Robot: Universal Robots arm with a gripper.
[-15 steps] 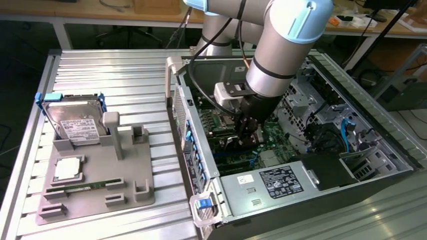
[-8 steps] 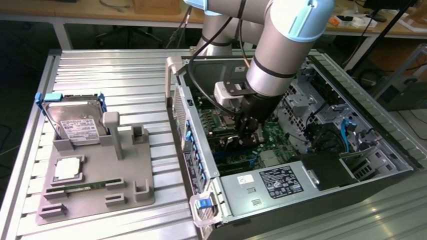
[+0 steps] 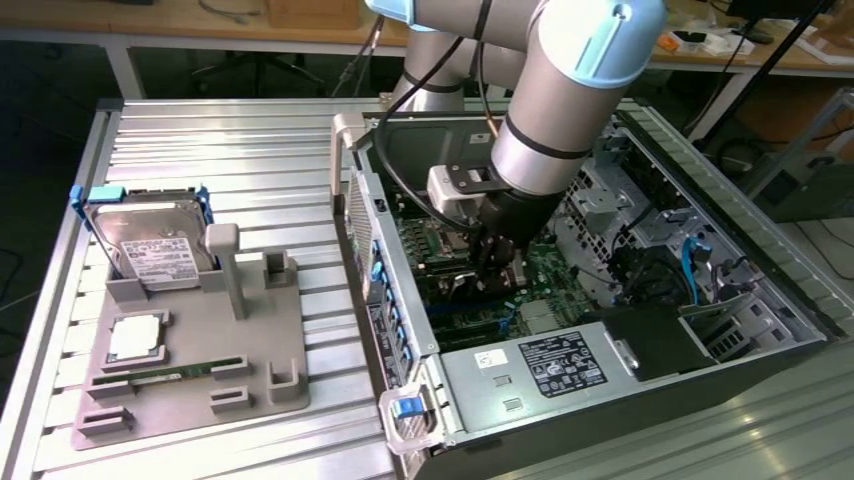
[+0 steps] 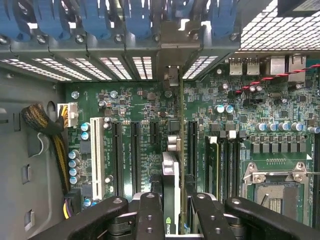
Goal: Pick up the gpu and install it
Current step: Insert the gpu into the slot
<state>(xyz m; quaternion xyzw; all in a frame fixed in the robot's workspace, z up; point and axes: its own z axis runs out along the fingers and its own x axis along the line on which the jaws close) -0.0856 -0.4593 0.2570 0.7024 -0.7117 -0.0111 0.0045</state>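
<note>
My gripper [image 3: 499, 258] reaches down inside the open computer case [image 3: 400, 330], over the green motherboard [image 3: 461, 300]. In the wrist view the gripper [image 4: 174, 220] is opening around the gpu [image 4: 171, 170], which is seen edge-on between the two black fingers [image 4: 149, 215]. The card stands upright along the row of black expansion slots [image 4: 135, 155], its pale metal end bracket [image 4: 172, 75] against the case's rear slot openings. Whether its edge sits in a slot I cannot tell.
A white slot [image 4: 97, 155], memory slots and the CPU socket [image 4: 277, 190] flank the card. Blue latches [image 4: 125, 20] line the rear wall. On the table at the exterior view's left, a grey fixture [image 3: 254, 390] holds a hard drive [image 3: 158, 250], a processor [image 3: 138, 338] and a memory stick [image 3: 174, 375].
</note>
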